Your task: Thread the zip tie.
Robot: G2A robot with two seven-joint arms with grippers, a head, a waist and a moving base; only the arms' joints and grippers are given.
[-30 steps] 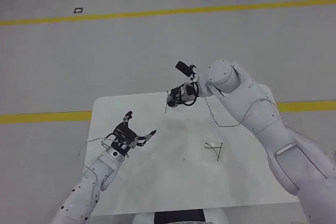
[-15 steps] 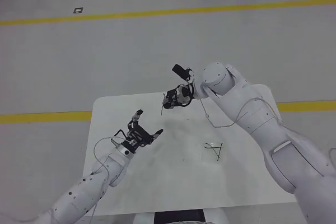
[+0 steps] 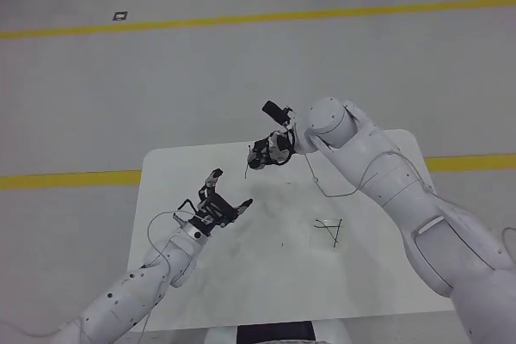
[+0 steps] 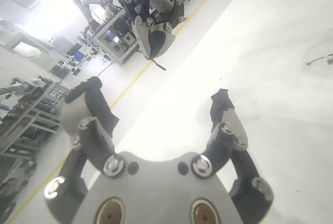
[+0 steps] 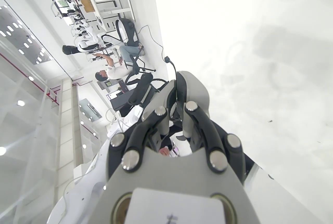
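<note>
A thin black zip tie (image 3: 248, 163) hangs from my right gripper (image 3: 260, 156), which is shut on it above the far edge of the white table (image 3: 370, 275). In the right wrist view the zip tie (image 5: 173, 69) sticks out past the closed right gripper (image 5: 177, 84), its small head at the far end. My left gripper (image 3: 230, 191) is open and holds nothing, a short way nearer than the right one. The left wrist view looks past my left gripper (image 4: 156, 91) to the right gripper (image 4: 153, 49) with the zip tie's end (image 4: 159, 65) poking out below it.
Loose black zip ties (image 3: 329, 230) lie crossed on the table toward its right side, and they appear as zip ties (image 4: 318, 60) at the edge of the left wrist view. A yellow floor line (image 3: 60, 180) runs behind the table.
My left arm has moved up and to the right, closer to the right gripper, staying open. The right gripper has shifted slightly left with the zip tie.
</note>
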